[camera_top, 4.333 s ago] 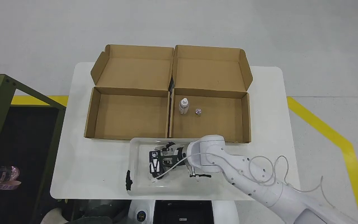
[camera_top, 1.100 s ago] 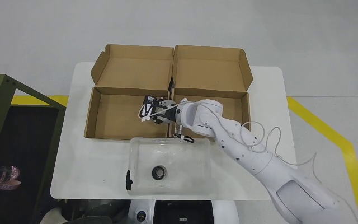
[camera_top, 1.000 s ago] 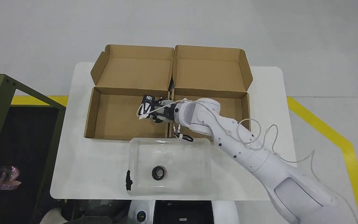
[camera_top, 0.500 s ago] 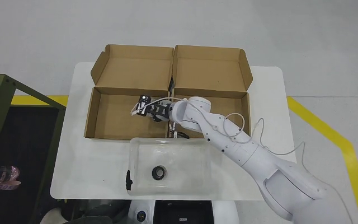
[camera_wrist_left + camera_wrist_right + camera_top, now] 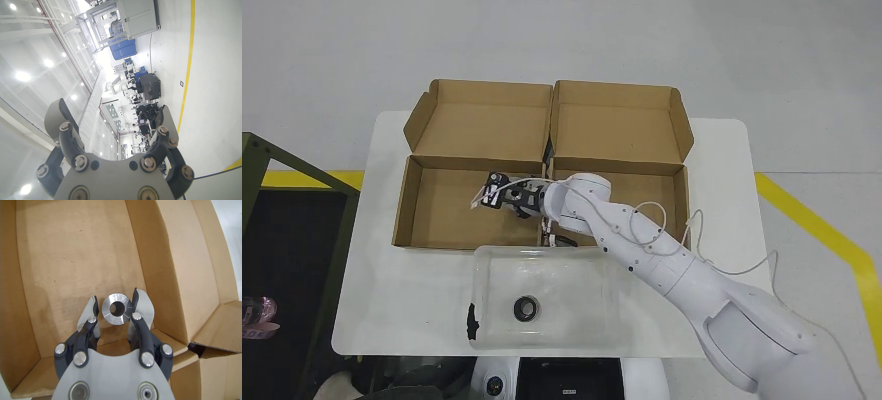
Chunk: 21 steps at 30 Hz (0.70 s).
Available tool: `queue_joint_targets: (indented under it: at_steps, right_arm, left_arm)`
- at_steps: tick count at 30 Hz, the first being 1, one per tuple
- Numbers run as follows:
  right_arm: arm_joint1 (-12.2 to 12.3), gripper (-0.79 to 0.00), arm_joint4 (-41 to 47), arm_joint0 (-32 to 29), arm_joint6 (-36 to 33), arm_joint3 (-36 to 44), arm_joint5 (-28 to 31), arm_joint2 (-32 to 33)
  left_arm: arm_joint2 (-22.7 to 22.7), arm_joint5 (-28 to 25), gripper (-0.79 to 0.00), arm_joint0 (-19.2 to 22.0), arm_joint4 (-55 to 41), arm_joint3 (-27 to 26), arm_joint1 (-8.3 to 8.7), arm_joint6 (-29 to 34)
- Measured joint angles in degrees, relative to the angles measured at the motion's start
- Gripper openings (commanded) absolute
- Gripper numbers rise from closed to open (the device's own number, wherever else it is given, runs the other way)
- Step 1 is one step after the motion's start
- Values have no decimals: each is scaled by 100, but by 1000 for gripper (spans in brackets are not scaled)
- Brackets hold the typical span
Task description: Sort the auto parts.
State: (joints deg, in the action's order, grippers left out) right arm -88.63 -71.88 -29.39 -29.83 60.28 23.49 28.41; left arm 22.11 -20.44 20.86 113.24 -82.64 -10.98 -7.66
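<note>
The white table (image 5: 722, 180) stands on a pale floor with a yellow line running past it. Two open cardboard boxes sit side by side along the table's far edge, the left box (image 5: 442, 215) and the right box (image 5: 652, 205). A clear bin (image 5: 587, 275) lies along the near edge.

My right arm comes in from the near right corner, crosses the right box and ends in the left box, with the right claw (image 5: 498, 191) close to that box's right wall. The left claw (image 5: 112, 108) is spread wide on nothing and points off into the hall.

On its own wrist camera the right claw sits narrowly around a metal ring (image 5: 106, 310). One pad looks to touch the ring, and the other shows a sliver of cardboard between them. I judge the grip is off, so this is the drop into the left box. I cannot tell whether the ring rests on the box floor.

To do it well, I would:
- spread the fingers fully before lifting;
- draw straight back along the claw's own line so neither pad drags the ring;
- stay off the box's right wall.

A black ring (image 5: 528, 307) lies in the bin and is probably my next pick.
</note>
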Motion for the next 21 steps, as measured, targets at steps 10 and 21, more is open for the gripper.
queue_joint_targets:
  at_steps: [10, 21]
  right_arm:
    - [54, -409, -238, -146, -55, 609, 153, 265]
    - [426, -385, -385, -948, -112, 2137, 769, 1018]
  left_arm:
    - [0, 0, 0, 0, 0, 0, 0, 0]
    - [0, 0, 0, 0, 0, 0, 0, 0]
